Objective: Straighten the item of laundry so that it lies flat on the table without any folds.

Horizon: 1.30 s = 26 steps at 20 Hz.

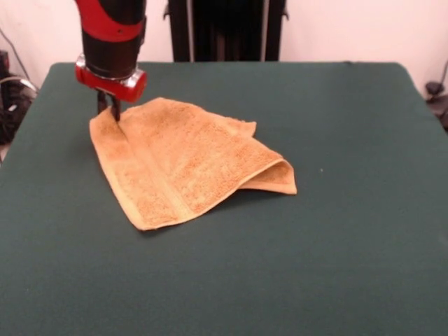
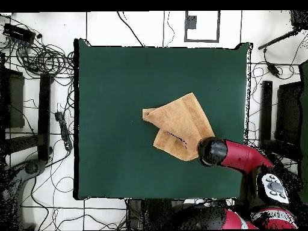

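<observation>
The orange-tan towel [image 1: 189,157] lies on the green table [image 1: 336,231], left of the middle in the front view. It is folded: its right part is doubled over into a rounded fold [image 1: 280,171], and a woven band runs along its left side. My gripper [image 1: 109,109] stands at the towel's far left corner, with its dark fingers close together on the cloth there. In the overhead view the towel [image 2: 180,125] lies right of the middle. The arm's black wrist [image 2: 212,151] covers its lower right corner and hides the gripper.
The robot's black pedestal [image 1: 224,28] stands behind the table's far edge. In the overhead view, cables and stands [image 2: 42,72] lie on the floor left of the table. The red arm [image 2: 246,157] reaches in over the table's right edge.
</observation>
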Motion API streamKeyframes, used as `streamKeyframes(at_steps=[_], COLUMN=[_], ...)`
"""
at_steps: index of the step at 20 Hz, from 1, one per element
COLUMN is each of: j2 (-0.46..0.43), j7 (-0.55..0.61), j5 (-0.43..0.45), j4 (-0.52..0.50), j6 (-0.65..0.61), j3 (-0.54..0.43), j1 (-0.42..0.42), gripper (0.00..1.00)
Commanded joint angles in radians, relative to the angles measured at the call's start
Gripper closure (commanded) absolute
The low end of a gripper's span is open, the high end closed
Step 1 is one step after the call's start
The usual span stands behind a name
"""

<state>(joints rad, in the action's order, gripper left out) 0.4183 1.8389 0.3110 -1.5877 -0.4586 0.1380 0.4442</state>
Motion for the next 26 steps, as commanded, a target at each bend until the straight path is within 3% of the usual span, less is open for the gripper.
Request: streamKeyframes(at_steps=[1,5,11,17,26], j2=[-0.067,-0.051,-0.068,-0.066,-0.069], j7=[-0.131,-0.134,-0.199,-0.345,-0.420], j5=[0.054,0.084,0.125,0.166,0.220], j4=[0.092,0.090,0.170,0.288,0.388], j6=[-0.116,-0.120,-0.150,-0.291,-0.428], j3=[-0.150,-0.166,-0.219,-0.305,-0.378], j1=[0.012,0.025,0.059,0.089,0.077], gripper=[1.00,1.00,1.00,1.00,1.00])
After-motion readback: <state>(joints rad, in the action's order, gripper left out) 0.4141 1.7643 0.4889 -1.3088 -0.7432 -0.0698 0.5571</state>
